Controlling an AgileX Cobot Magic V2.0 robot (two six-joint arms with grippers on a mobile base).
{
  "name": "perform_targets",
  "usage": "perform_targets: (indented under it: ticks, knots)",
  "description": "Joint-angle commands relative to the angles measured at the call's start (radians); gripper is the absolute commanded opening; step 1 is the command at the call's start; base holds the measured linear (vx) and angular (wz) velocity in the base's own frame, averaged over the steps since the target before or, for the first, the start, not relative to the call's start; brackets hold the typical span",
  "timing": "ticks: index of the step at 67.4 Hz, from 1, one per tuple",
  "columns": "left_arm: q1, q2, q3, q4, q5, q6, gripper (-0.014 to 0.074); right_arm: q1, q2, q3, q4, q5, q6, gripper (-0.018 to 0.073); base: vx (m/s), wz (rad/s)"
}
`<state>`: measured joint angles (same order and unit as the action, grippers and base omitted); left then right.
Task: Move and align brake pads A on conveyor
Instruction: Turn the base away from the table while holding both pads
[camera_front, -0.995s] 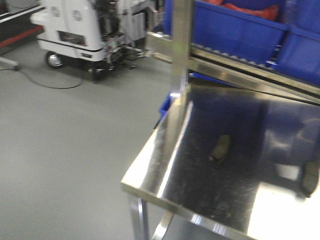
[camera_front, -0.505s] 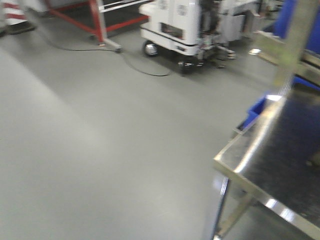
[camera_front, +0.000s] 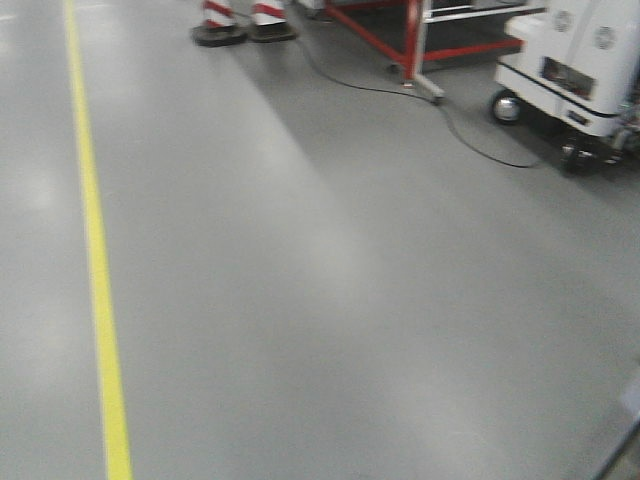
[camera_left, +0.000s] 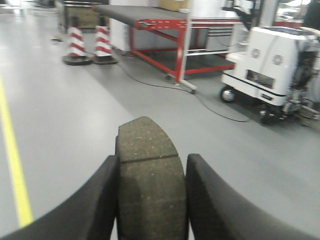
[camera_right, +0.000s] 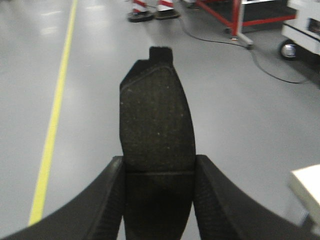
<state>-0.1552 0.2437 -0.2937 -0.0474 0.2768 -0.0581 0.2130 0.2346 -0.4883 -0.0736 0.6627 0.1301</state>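
Grey floor (camera_front: 350, 300) lies beyond both end effectors (camera_left: 152, 159) (camera_right: 160, 159), each closed on 1 brake pad (camera_left: 150, 185) (camera_right: 156, 115) jutting forward between its jaws.

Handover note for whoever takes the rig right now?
Left gripper: shut on a brake pad A, carried above the floor.
Right gripper: shut on a second brake pad A.
Conveyor: red-framed, across the floor ahead, near the striped cones.
Done: two pads picked up.
Left: drive over, set both on the belt, align them. No other pads are in view.
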Motion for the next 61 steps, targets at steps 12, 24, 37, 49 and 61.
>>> perform_targets:
  ticks: [12, 24, 37, 49, 61]
  knots:
    - [-0.004, 0.009, -0.029, -0.007, -0.101, -0.002, -0.0006, -0.002, 0.011, -0.029, -0.009, -0.094, -0.005, -0.0011, -0.14, 0.63]
    - [-0.004, 0.009, -0.029, -0.007, -0.101, -0.002, -0.0006, -0.002, 0.011, -0.029, -0.009, -0.094, -0.005, -0.0011, -0.07, 0.48]
    - [-0.004, 0.009, -0.029, -0.007, -0.101, -0.002, -0.0006, -0.002, 0.011, -0.029, -0.009, -0.095, -0.005, -0.0011, 0.02, 0.34]
    - [-0.004, 0.009, -0.029, -0.007, -0.101, -0.002, -0.0006, -0.002, 0.011, -0.029, -0.009, -0.095, -0.005, -0.0011, 0.12, 0.33]
    - [-0.004, 0.009, -0.029, -0.007, -0.101, -0.002, -0.0006, -0.002, 0.011, -0.029, -0.009, -0.095, -0.005, -0.0011, 0.21, 0.38]
